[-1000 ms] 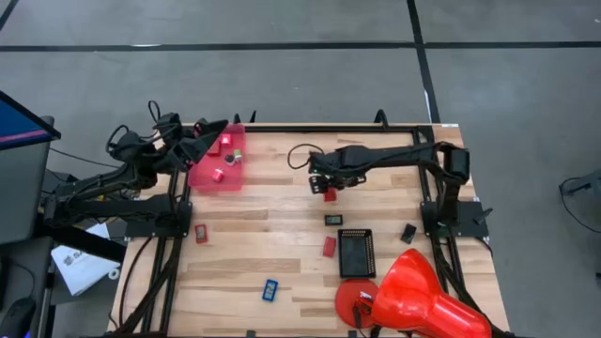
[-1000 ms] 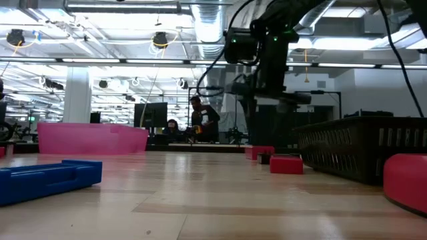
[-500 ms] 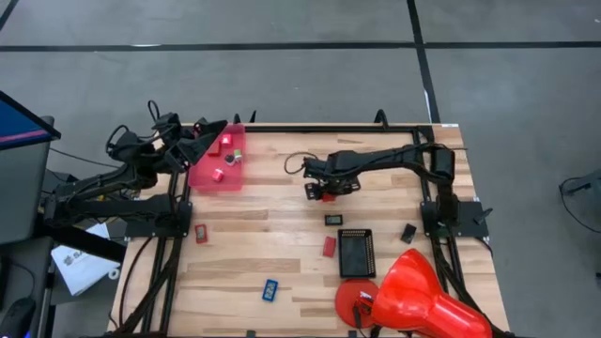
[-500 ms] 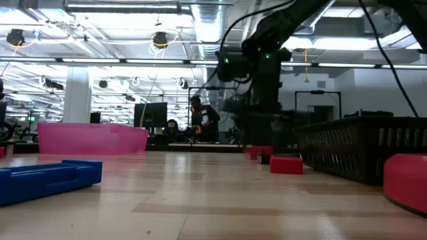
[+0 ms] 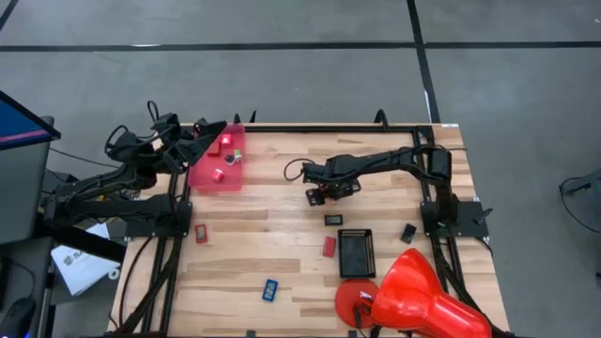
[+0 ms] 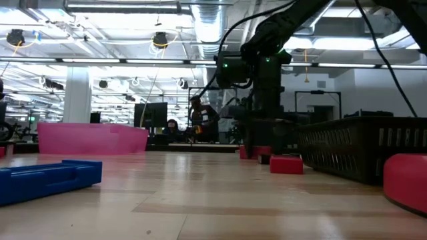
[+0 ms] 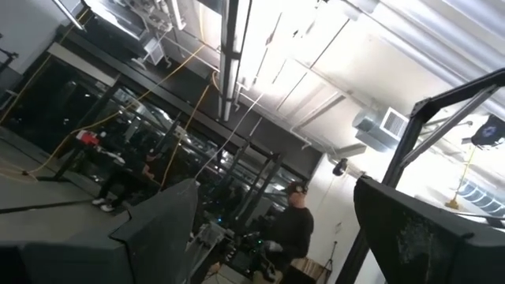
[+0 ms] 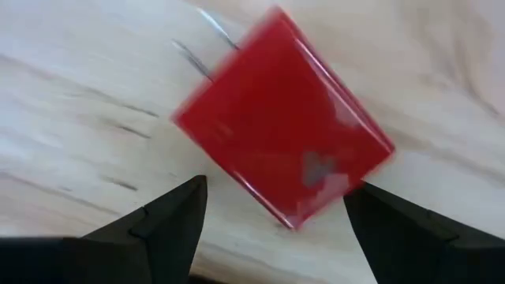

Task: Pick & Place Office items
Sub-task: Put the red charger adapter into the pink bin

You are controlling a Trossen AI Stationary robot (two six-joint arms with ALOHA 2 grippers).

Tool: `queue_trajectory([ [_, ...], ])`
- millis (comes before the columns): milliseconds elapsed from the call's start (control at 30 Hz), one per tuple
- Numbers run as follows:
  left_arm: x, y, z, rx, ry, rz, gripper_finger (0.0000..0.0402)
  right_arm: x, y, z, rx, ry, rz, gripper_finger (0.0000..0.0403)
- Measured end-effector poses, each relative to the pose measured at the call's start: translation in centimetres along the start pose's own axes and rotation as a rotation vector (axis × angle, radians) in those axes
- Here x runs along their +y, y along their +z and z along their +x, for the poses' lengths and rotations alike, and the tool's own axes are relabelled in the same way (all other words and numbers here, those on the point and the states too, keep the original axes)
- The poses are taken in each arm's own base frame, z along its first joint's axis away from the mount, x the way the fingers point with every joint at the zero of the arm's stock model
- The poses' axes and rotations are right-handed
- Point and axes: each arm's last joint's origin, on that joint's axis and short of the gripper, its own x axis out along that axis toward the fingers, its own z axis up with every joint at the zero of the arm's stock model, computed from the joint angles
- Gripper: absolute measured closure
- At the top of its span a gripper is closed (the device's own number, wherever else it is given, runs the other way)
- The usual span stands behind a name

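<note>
While the right hand (image 8: 272, 217) straddles a red block (image 8: 282, 118), the black tray (image 5: 357, 252) sits near.

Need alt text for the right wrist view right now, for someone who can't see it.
A red block lies tilted on the pale wooden table, near the middle of the picture. The right gripper is just above it, its two dark fingers spread open on either side of the block's near corner.
</note>
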Motion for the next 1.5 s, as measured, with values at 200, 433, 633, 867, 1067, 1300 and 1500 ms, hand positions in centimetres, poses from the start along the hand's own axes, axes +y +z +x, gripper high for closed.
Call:
queue_trajectory([
  [200,0.0,0.0,0.0,0.000,0.000,-0.008,0.0072,-0.5,0.6,-0.2,-0.016,-0.021,-0.135,0.0112],
  [433,0.0,0.0,0.0,0.000,-0.001,-0.027,0.0072,-0.7,0.5,-0.3,-0.015,-0.046,-0.264,0.0112],
  [633,0.0,0.0,0.0,0.000,-0.001,-0.038,0.0072,-1.0,0.9,-0.3,-0.017,-0.051,-0.363,0.0112],
  [867,0.0,0.0,0.0,0.000,-0.001,-0.056,0.0075,-0.8,1.3,-0.3,-0.037,-0.026,-0.436,0.0112],
  [1067,0.0,0.0,0.0,0.000,-0.001,-0.073,0.0077,-0.6,1.4,-0.3,-0.046,-0.011,-0.477,0.0112],
  [1300,0.0,0.0,0.0,0.000,-0.001,-0.088,0.0077,0.1,1.8,-0.3,-0.063,0.107,-0.441,0.0126],
  [1500,0.0,0.0,0.0,0.010,-0.010,-0.103,0.0078,0.9,2.2,-0.5,-0.065,0.238,-0.376,0.0181],
])
